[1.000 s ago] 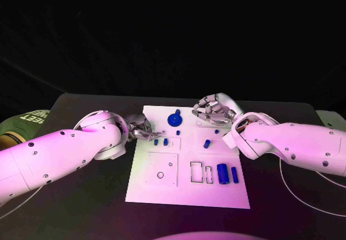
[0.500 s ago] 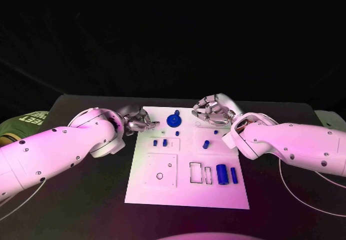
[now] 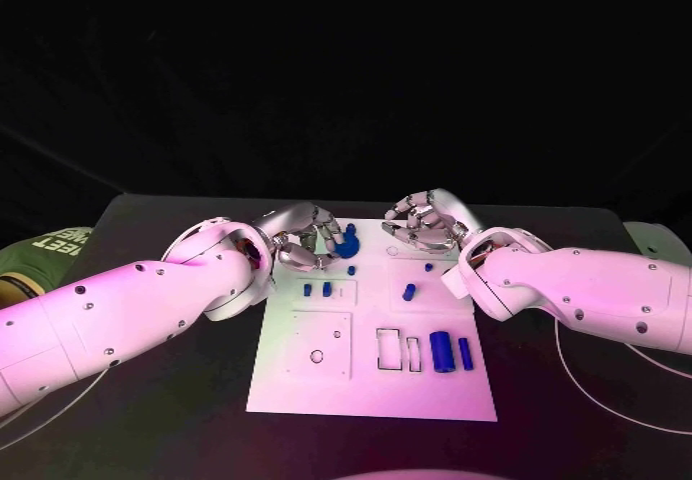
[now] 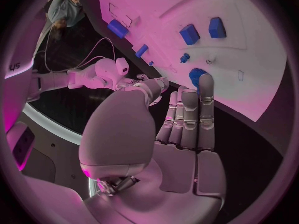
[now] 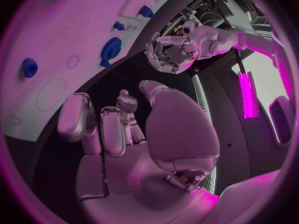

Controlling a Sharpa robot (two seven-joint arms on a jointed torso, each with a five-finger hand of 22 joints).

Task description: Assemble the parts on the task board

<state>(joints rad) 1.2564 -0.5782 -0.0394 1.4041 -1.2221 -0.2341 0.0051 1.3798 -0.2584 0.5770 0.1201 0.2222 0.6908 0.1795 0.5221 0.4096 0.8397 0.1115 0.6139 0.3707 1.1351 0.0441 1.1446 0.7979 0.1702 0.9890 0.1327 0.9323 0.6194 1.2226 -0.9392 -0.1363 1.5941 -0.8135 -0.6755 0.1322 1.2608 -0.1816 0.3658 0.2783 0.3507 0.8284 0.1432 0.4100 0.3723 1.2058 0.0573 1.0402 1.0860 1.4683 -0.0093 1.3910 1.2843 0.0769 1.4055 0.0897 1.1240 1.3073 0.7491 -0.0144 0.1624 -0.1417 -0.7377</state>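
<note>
Head view: left hand [image 3: 307,237] just beside blue gear [image 3: 346,241] at far end of task board [image 3: 368,385], fingers partly open, holding nothing; nearer than right hand [image 3: 423,225], half-curled, empty.
Left wrist view: gear [image 4: 198,77] lies just past fingertips [image 4: 206,79].
</note>
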